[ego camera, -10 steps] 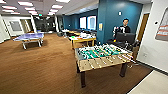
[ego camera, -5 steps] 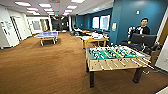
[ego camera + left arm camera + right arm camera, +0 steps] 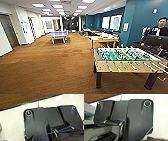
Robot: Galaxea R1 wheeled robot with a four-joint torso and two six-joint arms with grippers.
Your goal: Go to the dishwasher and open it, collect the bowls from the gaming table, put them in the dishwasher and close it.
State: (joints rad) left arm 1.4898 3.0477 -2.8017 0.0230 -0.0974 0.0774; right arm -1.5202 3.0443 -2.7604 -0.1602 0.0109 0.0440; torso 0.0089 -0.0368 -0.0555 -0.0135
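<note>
The dishwasher is out of view. Past the football table in the head view stands the gaming table (image 3: 103,39), a long table with a pale top and a thin yellow edge. Small things lie on it, too small to tell as bowls. The left wrist view has the arm's dark plate (image 3: 43,122) over a white surface, with brown floor (image 3: 15,100) beyond it. The right wrist view has its dark plate (image 3: 134,119) over the same kind of white surface.
A table-football table (image 3: 122,56) with a green field stands close on the right. A blue ping-pong table (image 3: 58,34) stands far back on the brown carpet (image 3: 50,67). A person (image 3: 160,28) sits behind a dark screen (image 3: 155,40) at the far right. White walls run along the left.
The whole head view has shifted right as the camera turned left and drove closer. The football table and the person now sit nearer the right edge.
</note>
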